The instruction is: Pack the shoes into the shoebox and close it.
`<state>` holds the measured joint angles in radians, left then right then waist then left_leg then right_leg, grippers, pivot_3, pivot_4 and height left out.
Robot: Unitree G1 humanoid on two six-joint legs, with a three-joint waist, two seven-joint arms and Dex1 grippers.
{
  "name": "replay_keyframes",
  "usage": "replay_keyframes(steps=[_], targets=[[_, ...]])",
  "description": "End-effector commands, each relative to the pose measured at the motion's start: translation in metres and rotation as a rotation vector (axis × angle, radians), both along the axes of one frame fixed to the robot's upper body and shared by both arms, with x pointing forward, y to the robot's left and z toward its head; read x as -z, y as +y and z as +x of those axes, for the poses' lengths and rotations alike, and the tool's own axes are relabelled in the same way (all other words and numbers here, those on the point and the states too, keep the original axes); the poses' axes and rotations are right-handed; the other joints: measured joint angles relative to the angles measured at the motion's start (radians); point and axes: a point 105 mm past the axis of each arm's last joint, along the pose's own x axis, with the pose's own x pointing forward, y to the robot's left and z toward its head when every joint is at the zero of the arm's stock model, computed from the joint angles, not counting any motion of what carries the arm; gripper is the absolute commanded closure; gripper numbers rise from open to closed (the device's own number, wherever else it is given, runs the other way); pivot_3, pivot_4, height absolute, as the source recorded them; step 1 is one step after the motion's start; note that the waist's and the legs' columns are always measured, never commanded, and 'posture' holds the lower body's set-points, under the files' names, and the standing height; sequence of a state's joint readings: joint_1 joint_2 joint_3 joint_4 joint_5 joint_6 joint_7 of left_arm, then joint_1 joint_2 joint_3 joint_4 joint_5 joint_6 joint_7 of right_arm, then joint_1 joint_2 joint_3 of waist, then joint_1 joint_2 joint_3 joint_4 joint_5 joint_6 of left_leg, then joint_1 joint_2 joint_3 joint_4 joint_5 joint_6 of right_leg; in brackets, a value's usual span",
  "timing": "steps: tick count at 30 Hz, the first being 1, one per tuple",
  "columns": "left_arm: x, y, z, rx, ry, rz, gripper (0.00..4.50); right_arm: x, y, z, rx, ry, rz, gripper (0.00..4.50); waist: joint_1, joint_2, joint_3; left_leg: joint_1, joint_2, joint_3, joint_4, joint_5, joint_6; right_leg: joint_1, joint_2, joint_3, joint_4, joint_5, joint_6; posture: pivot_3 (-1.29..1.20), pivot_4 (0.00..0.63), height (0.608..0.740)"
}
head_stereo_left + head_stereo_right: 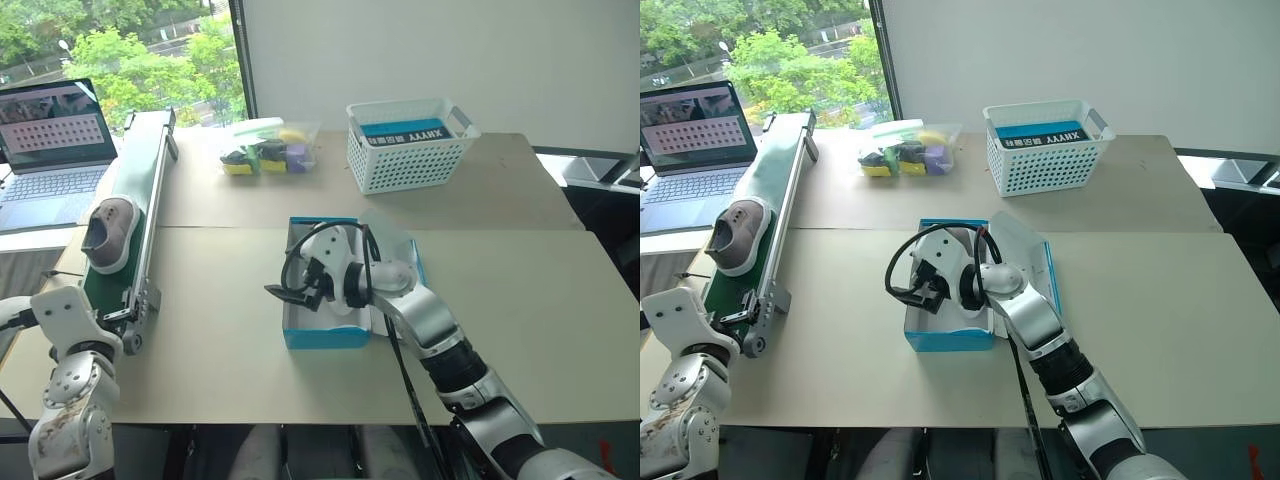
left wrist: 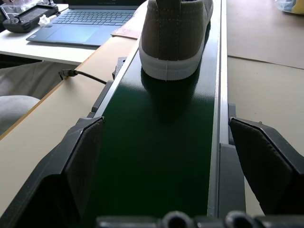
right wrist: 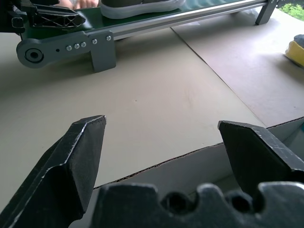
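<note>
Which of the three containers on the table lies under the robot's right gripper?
The blue shoebox: the right gripper hangs over it, while the white basket and clear tub stand farther back.

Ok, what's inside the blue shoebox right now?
The shoebox stands open, its white inside showing. The right gripper, jaws open, hangs over it and covers most of the interior, so I cannot tell whether a shoe is already in. One shoe sits on the conveyor.
</note>
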<state>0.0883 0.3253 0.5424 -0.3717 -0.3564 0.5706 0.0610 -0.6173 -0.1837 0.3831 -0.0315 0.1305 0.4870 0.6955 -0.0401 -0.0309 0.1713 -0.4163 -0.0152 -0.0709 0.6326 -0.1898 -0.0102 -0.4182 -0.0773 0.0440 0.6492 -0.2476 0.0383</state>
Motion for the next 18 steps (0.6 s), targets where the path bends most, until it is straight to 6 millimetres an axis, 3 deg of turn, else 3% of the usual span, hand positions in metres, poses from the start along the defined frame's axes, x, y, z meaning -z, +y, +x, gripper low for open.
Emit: replay_keyframes(steps=[1, 13, 17, 18], targets=[[-0.0058, 0.0089, -0.0030, -0.035, -0.028, 0.000, 0.02, -0.0148, 0.0015, -0.0028, -0.007, -0.049, 0.028, 0.00, 0.000, 0.000, 0.000, 0.000, 0.000, 0.000, 0.000, 0.000, 0.000, 0.000, 0.000, 0.000, 0.000, 0.000, 0.000, 0.00, 0.150, 0.738], [-0.0040, 0.0052, 0.0029, -0.030, -0.062, -0.053, 0.02, -0.0163, -0.0004, -0.0006, 0.008, -0.054, 0.031, 0.00, 0.000, -0.001, -0.001, 0.000, 0.000, 0.000, 0.000, 0.000, 0.000, 0.000, 0.000, 0.000, 0.000, 0.000, 0.000, 0.00, 0.150, 0.738], [-0.0066, 0.0045, 0.0040, -0.026, -0.079, -0.057, 0.97, -0.0175, -0.0007, 0.0005, 0.012, -0.057, 0.033, 0.00, 0.000, -0.001, -0.001, 0.000, 0.000, 0.000, 0.000, 0.000, 0.000, 0.000, 0.000, 0.000, 0.000, 0.000, 0.000, 0.00, 0.150, 0.738], [-0.0065, 0.0051, 0.0041, -0.033, -0.084, -0.070, 1.40, -0.0178, -0.0007, 0.0009, 0.013, -0.058, 0.033, 0.00, 0.002, -0.001, -0.001, 0.000, 0.000, 0.000, 0.000, 0.000, 0.000, 0.000, 0.000, 0.000, 0.001, 0.000, 0.000, 0.00, 0.150, 0.738]])
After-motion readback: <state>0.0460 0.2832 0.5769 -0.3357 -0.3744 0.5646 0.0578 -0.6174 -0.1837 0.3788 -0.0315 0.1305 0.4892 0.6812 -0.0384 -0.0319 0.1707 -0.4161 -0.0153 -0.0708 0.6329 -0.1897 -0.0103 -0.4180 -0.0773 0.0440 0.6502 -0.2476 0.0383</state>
